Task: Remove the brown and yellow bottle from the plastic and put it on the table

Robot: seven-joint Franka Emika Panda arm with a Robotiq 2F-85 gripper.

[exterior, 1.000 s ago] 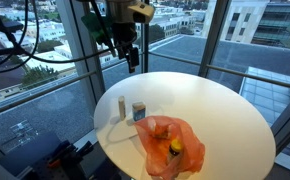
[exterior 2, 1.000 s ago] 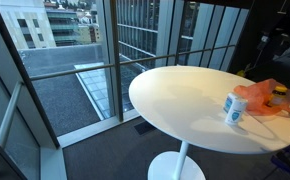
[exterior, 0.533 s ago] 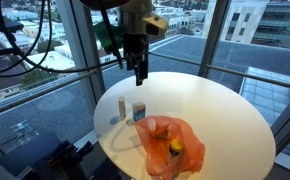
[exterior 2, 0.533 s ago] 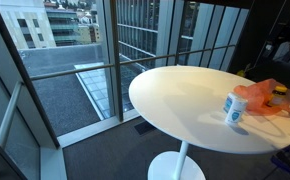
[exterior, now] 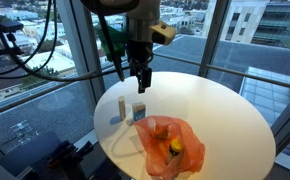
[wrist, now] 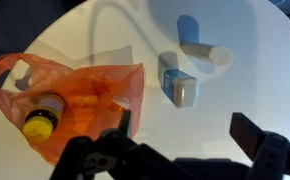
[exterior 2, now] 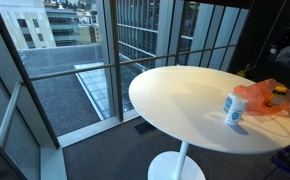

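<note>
The brown bottle with a yellow cap lies inside the orange plastic bag on the round white table. It also shows in both exterior views, inside the bag. My gripper is open and empty. It hangs above the table, over the small items beside the bag. One finger edge overlaps the bag's corner in the wrist view.
A small white and blue box and a small white bottle stand next to the bag. A white and blue container shows near the bag. Glass windows with railing surround the table.
My gripper has moved down and toward the table's items near the bag. The bag, bottle and small items have not moved.
</note>
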